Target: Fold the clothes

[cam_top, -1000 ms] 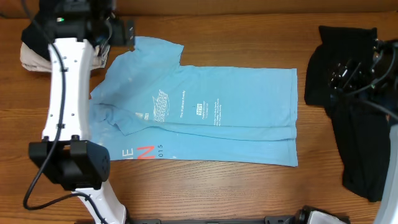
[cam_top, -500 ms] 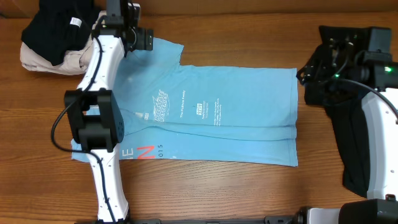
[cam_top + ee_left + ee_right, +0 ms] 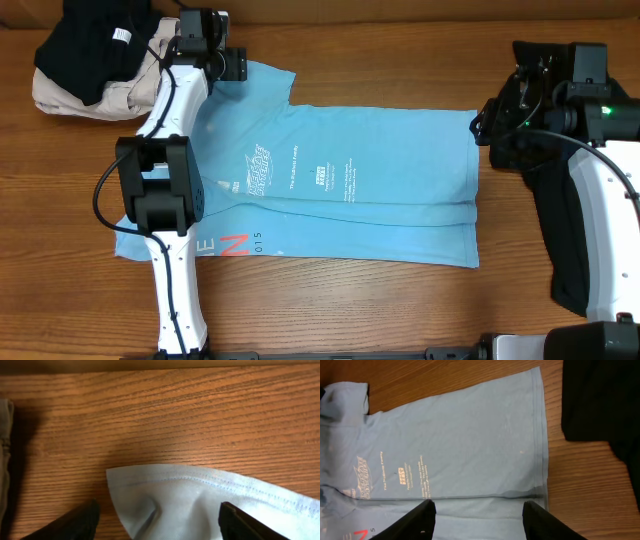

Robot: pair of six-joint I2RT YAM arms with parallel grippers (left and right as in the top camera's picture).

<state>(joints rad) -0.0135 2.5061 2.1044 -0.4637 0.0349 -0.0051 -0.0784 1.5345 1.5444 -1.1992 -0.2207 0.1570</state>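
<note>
The left gripper (image 3: 159, 512) has its fingers well apart, straddling the sleeve corner (image 3: 150, 490) of the light-blue T-shirt (image 3: 340, 190) at 11 o'clock and gripping nothing. The right gripper (image 3: 477, 510) is also spread and empty, over the shirt near its 3 o'clock edge. The shirt lies flat in the middle of the table (image 3: 330, 310). A black garment (image 3: 575, 230) lies at 3 o'clock and a black-and-beige pile (image 3: 85, 70) at 10.

Table (image 3: 200, 410): wood, strong lengthwise grain, smooth with a low sheen
Light-blue T-shirt (image 3: 400, 150): soft thin cloth, matt, faintly creased; sleeve hem (image 3: 210, 482) double-stitched, slightly puckered
Chest print (image 3: 300, 172): flat white, matt
Hem lettering (image 3: 222, 245): flat print, matt
Black garment (image 3: 575, 240) at right: dense matt cloth
Beige garment (image 3: 60, 98): soft matt cloth, rumpled
Left arm (image 3: 175, 290): white shell, smooth hard plastic, slight gloss; joint housings black, matt
</note>
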